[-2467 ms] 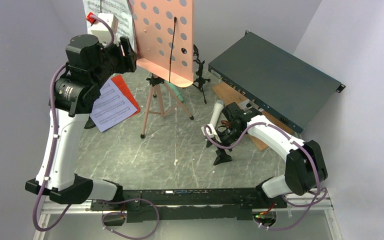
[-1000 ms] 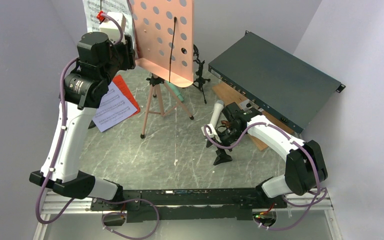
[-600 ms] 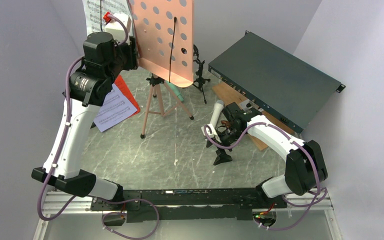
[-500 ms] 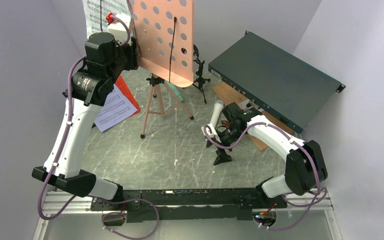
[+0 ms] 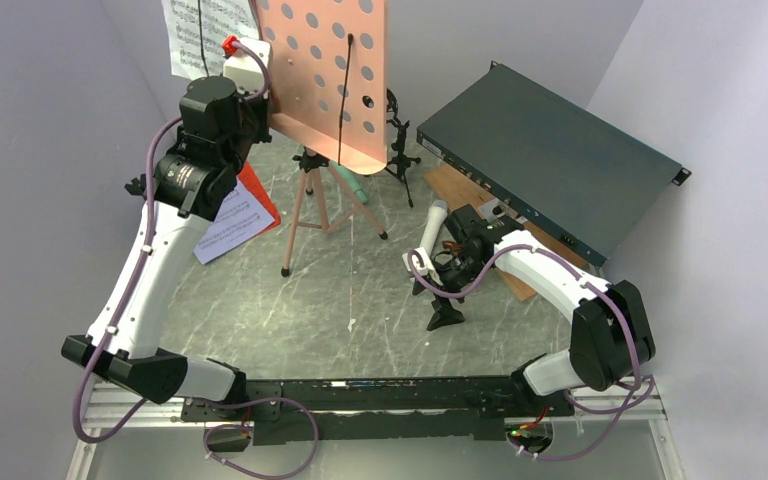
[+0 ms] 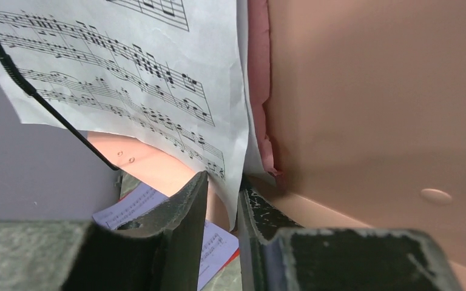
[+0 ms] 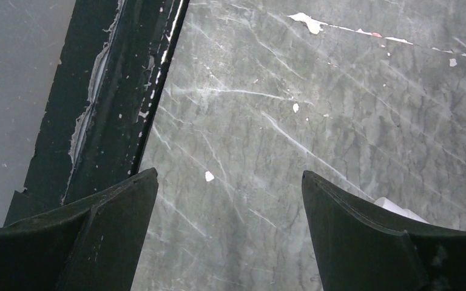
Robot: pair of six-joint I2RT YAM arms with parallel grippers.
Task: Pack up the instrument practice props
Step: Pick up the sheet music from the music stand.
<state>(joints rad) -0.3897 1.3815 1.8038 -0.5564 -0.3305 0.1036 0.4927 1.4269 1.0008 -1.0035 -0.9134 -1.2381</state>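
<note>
I'm watching the left end effector (image 6: 223, 183) hanging barely open around the white page (image 6: 127, 73), the right end effector (image 7: 229, 176) gaping wide.

Top of white page (image 5: 192, 35) beyond upper edge

Marbled table (image 5: 360, 300) holds tripod (image 5: 325, 80), lavender page (image 5: 228, 222), microphone mount (image 5: 446, 315), wooden board (image 5: 450, 180).

i see open table (image 5: 360, 300) near centre, tripod (image 5: 297, 225) legs standing mid-left, mic mount (image 5: 445, 315) centre-right, green box (image 5: 550, 170) walling far right
</note>
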